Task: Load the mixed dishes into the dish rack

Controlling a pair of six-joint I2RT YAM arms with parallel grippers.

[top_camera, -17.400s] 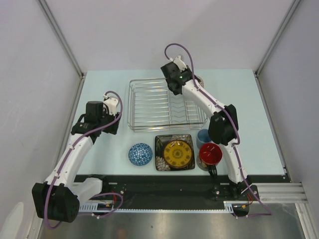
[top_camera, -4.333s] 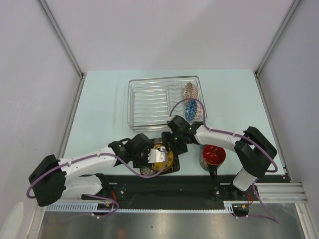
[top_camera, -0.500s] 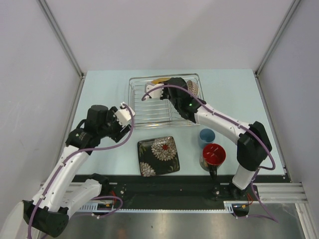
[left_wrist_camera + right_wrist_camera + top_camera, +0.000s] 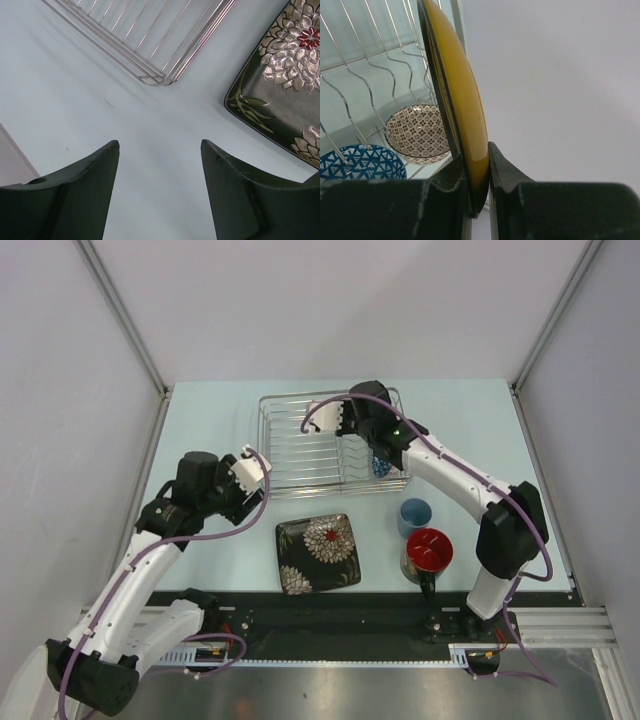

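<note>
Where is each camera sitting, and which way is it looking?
Top: above and behind, looking down on the table and dish rack; left arm and right arm show.
Left wrist: looks down at the table; open left fingers show.
Right wrist: looks into the rack; right fingers pinch the yellow plate.
Shared: top and left wrist both show the flowered plate.
</note>
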